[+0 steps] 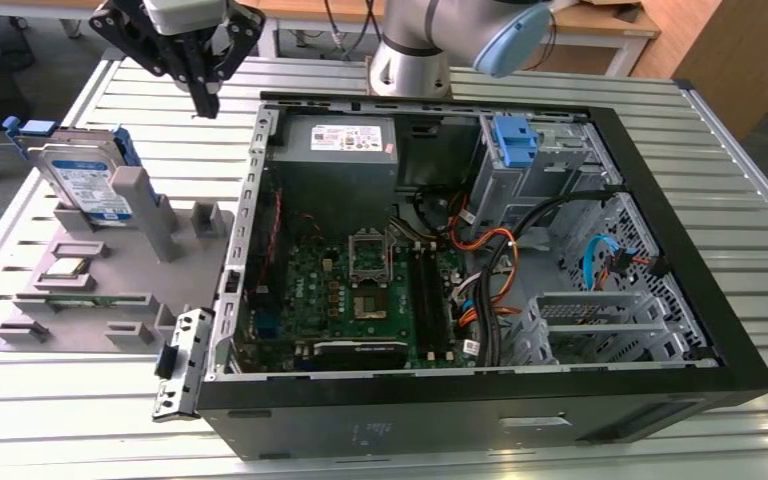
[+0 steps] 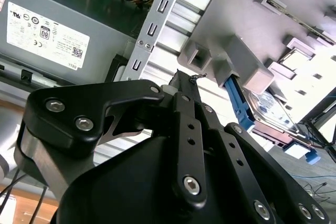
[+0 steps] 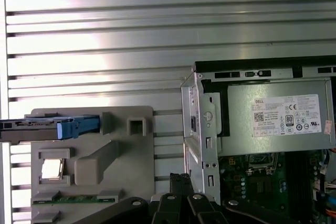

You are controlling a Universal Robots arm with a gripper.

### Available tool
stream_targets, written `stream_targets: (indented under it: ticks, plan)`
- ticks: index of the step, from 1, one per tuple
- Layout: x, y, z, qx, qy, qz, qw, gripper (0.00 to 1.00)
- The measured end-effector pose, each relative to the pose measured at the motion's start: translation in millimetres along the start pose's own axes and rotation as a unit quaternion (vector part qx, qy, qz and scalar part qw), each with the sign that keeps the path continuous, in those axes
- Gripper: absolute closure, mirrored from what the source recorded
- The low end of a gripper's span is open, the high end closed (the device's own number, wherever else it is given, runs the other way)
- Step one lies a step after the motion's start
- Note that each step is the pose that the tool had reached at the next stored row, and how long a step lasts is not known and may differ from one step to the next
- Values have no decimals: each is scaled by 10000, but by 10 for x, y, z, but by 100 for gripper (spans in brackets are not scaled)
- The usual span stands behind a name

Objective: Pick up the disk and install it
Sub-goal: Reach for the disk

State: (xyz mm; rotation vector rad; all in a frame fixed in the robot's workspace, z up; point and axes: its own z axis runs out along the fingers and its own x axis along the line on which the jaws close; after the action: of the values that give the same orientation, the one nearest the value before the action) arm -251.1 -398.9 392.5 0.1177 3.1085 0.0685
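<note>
Gripper (image 1: 207, 104): fingers together with nothing between them. It hangs over the tabletop (image 1: 744, 190) beside the case's power-supply corner, apart from the disk.
Disk (image 1: 87, 186): stands on edge in a slot of the grey fixture (image 1: 131, 282), at the exterior view's left, outside the case. It is seen edge-on in the first wrist view (image 3: 31, 128).
Fixture contents: the disk, a small square chip (image 1: 67, 268) in a recess, and a green strip (image 3: 68, 199) in a lower slot.
Case (image 1: 704, 240): lies open on the tabletop.
Case contents: power supply (image 1: 344, 140) at one corner, motherboard (image 1: 357, 290) on the floor, orange and black cables (image 1: 491, 250), and a blue bracket (image 1: 515, 140) in the drive cage.
</note>
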Motion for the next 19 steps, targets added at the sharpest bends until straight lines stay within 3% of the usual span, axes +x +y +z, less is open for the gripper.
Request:
stream_targets:
  ticks: [10, 19]
  plan:
    - [100, -8, -3, 0, 0, 0, 10000, 90]
    - [144, -11, -5, 0, 0, 0, 10000, 90]
